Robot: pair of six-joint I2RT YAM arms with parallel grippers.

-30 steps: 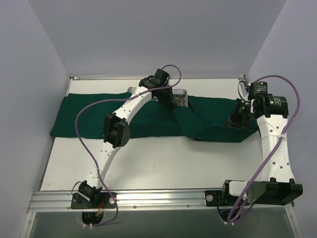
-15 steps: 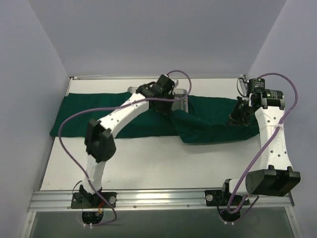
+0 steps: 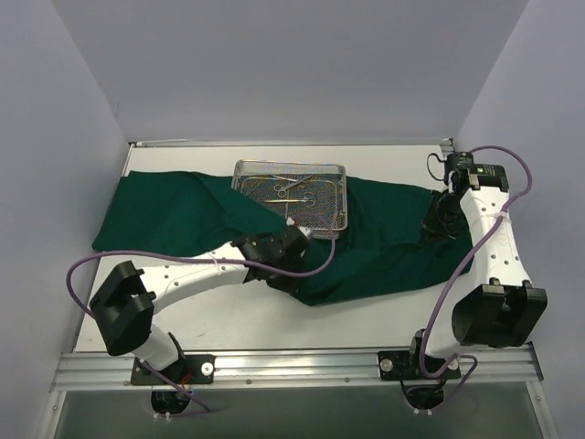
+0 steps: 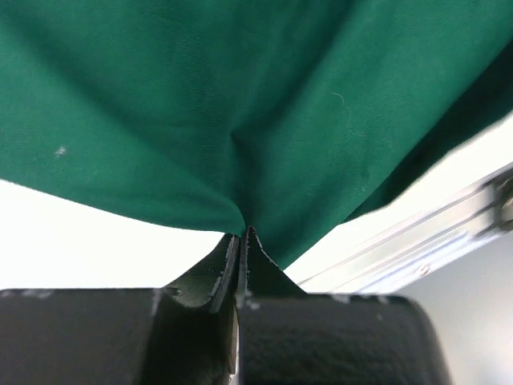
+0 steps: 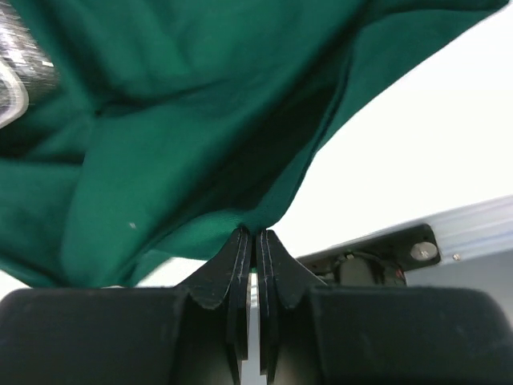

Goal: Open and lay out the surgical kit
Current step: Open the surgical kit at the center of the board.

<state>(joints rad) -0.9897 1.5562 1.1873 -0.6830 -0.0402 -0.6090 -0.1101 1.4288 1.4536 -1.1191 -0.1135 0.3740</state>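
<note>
A white surface (image 3: 366,320) fills the middle of the top view. A slotted aluminium rail (image 3: 302,364) runs along the near edge of the surface, and plain, pale lavender walls (image 3: 292,64) rise from its far, left and right sides.

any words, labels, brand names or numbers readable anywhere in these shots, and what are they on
None: no text can be read in any view.
The green drape, wire-mesh tray and instruments show no print.
The left arm and right arm show no legible marking at this size.
</note>
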